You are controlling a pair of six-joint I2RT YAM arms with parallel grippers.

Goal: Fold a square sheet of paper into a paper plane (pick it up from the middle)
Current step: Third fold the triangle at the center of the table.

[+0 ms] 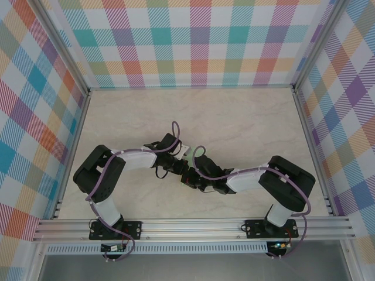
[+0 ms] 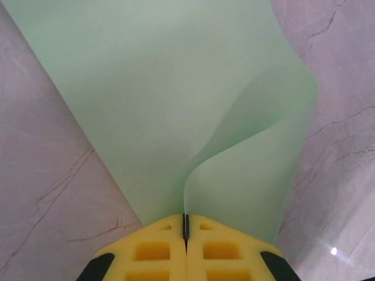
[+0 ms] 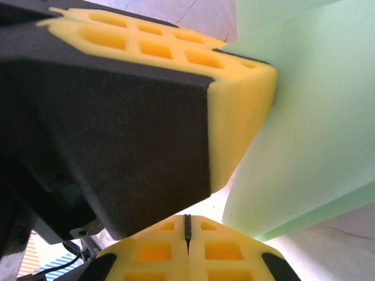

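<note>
The square sheet of paper (image 2: 176, 88) is pale green and hangs curled over the marble table, one side bowing outward. My left gripper (image 2: 186, 222) is shut on its near edge, yellow pads pressed together with the paper between them. In the right wrist view, one yellow pad of the left gripper (image 3: 240, 111) lies against the sheet (image 3: 310, 129). My right gripper (image 3: 187, 225) is shut just below it, with nothing seen between its fingers. From above, both grippers meet mid-table, left gripper (image 1: 177, 165) and right gripper (image 1: 191, 175), with a sliver of the sheet (image 1: 186, 151) showing. A paper plane is out of view.
The pale marble table (image 1: 234, 123) is ringed by plaid walls and an aluminium frame (image 1: 193, 225) along the near edge. Purple cables run along both arms. The two wrists are crowded close together at the centre.
</note>
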